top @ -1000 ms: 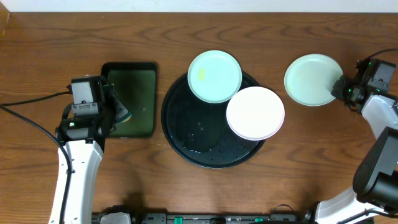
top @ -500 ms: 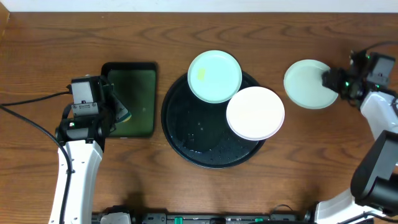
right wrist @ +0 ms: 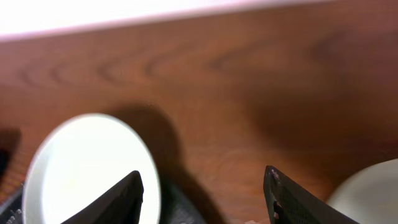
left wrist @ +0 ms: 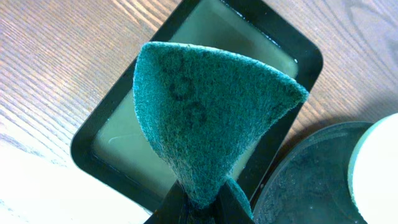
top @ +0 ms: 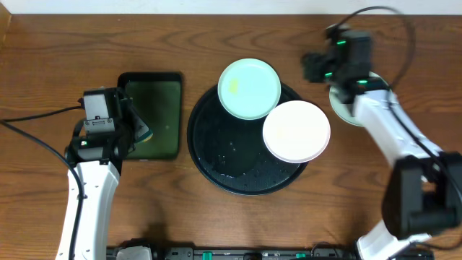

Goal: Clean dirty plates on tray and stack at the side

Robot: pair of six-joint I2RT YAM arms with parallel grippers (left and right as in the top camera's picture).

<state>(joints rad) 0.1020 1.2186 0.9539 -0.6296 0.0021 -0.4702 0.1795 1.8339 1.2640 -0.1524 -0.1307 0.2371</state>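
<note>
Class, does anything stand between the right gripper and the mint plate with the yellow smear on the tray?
Nothing visible does. The open right gripper hangs beside the mint plate, with only bare table between them.

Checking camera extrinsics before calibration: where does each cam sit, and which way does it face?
Overhead: fixed above the table, looking straight down; left arm and right arm show.
Left wrist: looks down past the left claw, shut on the scouring pad, at the green tray.
Right wrist: low over the table, facing a pale plate; open right claw shows.
Shared: overhead and left wrist both show green tray and black tray.
</note>
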